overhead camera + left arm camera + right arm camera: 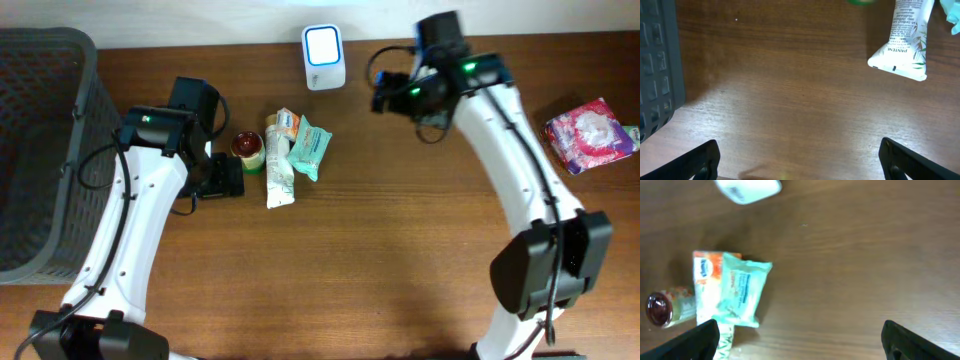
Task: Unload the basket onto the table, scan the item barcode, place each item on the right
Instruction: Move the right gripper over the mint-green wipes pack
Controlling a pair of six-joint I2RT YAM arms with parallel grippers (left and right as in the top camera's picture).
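Basket sits left of scanner, pink packet right.

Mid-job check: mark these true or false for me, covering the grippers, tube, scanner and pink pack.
1. The left gripper and right gripper are open and empty. True.
2. The tube lies in the basket. False: it lies on the table, beside the jar.
3. The scanner is lit. True.
4. The pink pack touches the tube. False: it sits apart, on the right arm's side.
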